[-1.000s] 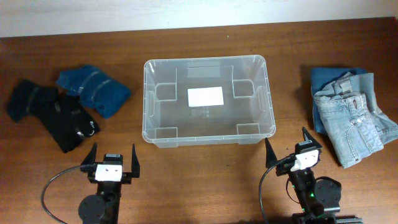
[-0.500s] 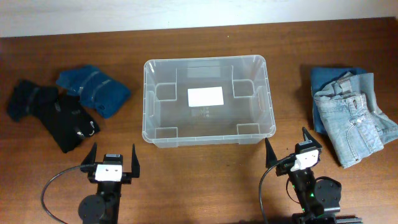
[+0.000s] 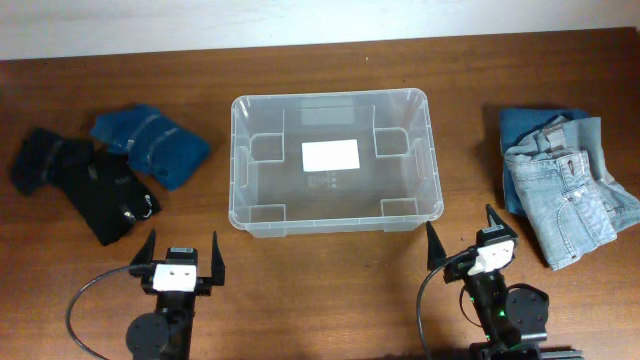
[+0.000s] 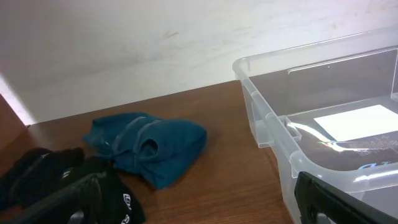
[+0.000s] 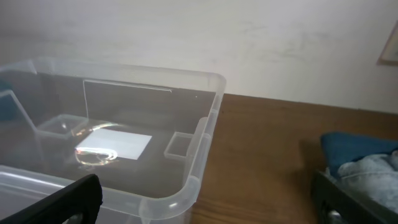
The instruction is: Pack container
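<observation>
While both arms sit parked along the bottom edge of the overhead view, let's take the count. One container point(image 3: 330, 220), clear plastic, stands in the middle of the frame on the brown table point(image 3: 320, 300), long side facing the arms, with a single white label point(image 3: 331, 155) on its floor and nothing else inside.

Four garments in all, two on each side. At centre left, a dark blue folded piece point(image 3: 150, 145) lies with a black piece point(image 3: 85, 185) touching it on the lower left. At centre right, a pair of light denim jeans point(image 3: 565, 200) rests on top of a blue folded piece point(image 3: 530, 125) that peeks out at the upper corner.

Two grippers. The left gripper point(image 3: 181, 250), lower left, has its fingers point(image 4: 62, 202) spread wide and holds nothing. In its wrist view, the container's corner is on the right and the blue and black garments on the left. The right gripper point(image 3: 461, 233), lower right, is likewise spread with nothing between the fingers, just below the container's near right corner.

And against the picture from half a second back? No change at all: arms, container and all four garments sit exactly as they did.
</observation>
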You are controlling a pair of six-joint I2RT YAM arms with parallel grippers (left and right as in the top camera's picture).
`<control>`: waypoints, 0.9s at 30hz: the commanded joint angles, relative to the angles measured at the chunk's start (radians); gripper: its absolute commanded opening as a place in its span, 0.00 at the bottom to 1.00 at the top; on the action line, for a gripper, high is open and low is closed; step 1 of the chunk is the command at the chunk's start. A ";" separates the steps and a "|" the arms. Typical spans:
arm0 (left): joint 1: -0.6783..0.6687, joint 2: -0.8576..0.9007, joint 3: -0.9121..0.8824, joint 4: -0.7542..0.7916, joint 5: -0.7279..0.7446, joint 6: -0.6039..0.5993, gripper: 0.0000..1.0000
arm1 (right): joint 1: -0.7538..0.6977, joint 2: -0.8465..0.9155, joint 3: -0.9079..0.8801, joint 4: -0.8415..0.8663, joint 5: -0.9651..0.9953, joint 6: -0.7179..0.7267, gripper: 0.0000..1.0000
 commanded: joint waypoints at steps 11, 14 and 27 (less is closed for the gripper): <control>0.007 -0.008 -0.006 -0.001 -0.011 -0.009 0.99 | -0.009 0.138 0.129 -0.096 0.041 0.176 0.99; 0.007 -0.008 -0.006 -0.001 -0.011 -0.009 0.99 | -0.009 0.245 0.241 -0.160 0.052 0.175 0.99; 0.007 -0.008 -0.006 -0.001 -0.011 -0.009 0.99 | -0.009 0.832 0.907 -0.643 0.050 0.175 0.98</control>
